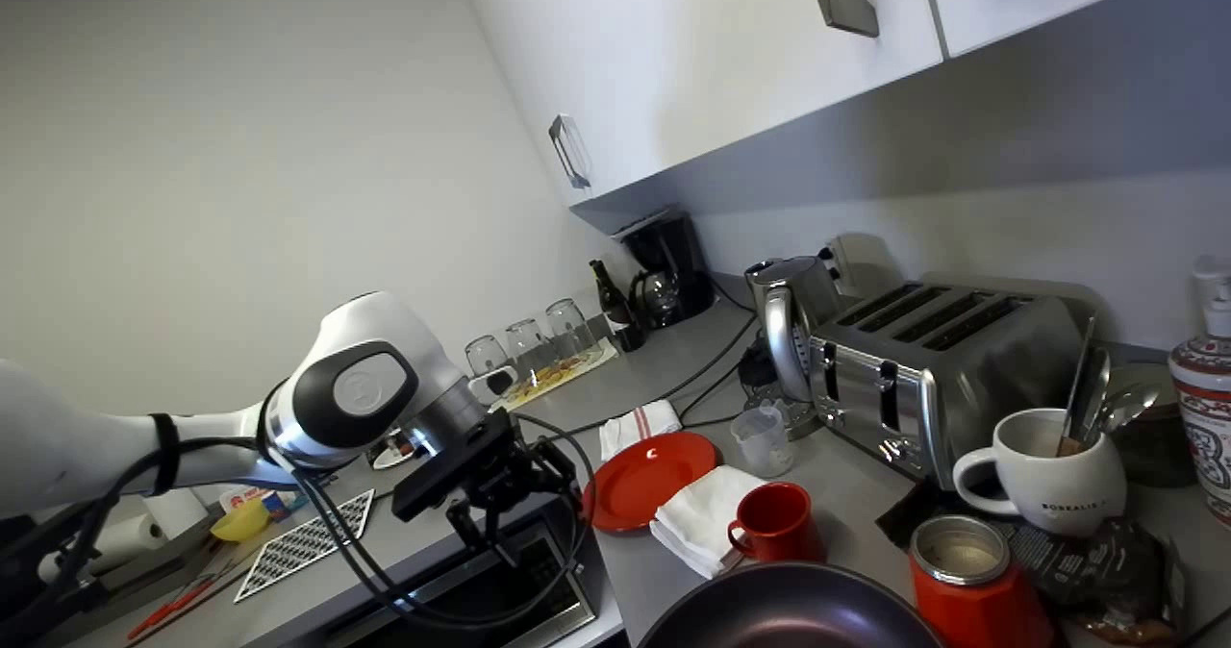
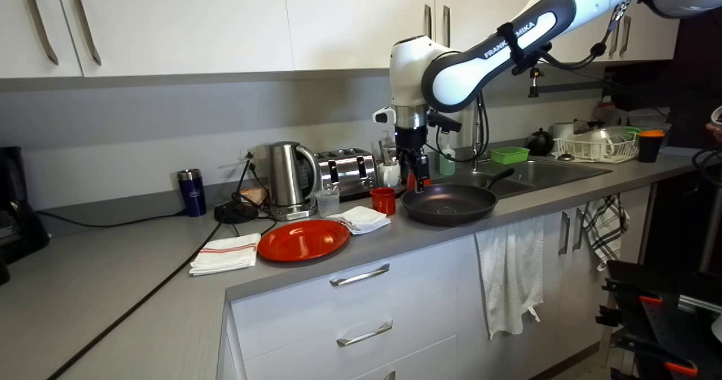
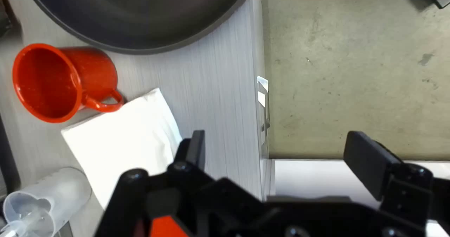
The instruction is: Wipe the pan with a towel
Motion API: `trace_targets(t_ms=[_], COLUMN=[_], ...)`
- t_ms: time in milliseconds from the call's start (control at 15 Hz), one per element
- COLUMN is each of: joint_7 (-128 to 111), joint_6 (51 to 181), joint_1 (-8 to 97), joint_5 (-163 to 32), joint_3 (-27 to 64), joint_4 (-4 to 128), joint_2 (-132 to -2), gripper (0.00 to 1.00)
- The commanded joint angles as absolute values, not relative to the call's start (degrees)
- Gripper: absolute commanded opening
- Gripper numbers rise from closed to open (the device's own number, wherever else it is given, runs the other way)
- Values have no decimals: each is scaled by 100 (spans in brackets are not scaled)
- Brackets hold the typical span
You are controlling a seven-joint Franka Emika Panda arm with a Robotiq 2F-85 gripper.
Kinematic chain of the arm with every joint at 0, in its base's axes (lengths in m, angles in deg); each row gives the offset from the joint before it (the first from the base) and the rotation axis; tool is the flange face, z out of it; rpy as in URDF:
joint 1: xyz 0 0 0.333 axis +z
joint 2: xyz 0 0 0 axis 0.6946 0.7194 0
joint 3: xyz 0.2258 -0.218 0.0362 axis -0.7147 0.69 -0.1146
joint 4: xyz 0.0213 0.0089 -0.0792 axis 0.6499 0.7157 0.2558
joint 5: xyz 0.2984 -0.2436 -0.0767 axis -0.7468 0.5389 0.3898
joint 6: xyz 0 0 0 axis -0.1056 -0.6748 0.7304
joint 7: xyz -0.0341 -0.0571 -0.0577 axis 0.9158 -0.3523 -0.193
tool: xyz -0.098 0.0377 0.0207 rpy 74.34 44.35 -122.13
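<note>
The dark pan stands on the counter beside the sink. Its rim also shows at the bottom of an exterior view and at the top left of the wrist view. A folded white towel lies on the counter between the red mug and the red plate. It shows in both exterior views. A folded towel with red stripes lies beyond the plate. My gripper is open and empty, pointing down above the counter's front edge. In the wrist view its left finger overlaps the white towel's edge.
The red mug and clear plastic cup flank the towel. The red plate is near the counter edge. The kettle, toaster and red canister stand behind. A white towel hangs on the cabinet front.
</note>
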State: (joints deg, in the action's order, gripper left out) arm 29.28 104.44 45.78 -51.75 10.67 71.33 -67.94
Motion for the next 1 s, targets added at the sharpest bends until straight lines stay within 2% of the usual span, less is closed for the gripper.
trace_targets(t_ms=[0,467,933], joint_7=[3534,4875,5486], joint_6=[10315,9541,8777], joint_1=[4384,4045,4063], joint_5=[-5634,-5989,-6107], joint_3=[1022,1009,1006], joint_4=[6032,4334,3329], joint_2=[-6084,-5159,-4389], gripper=[100,100,100])
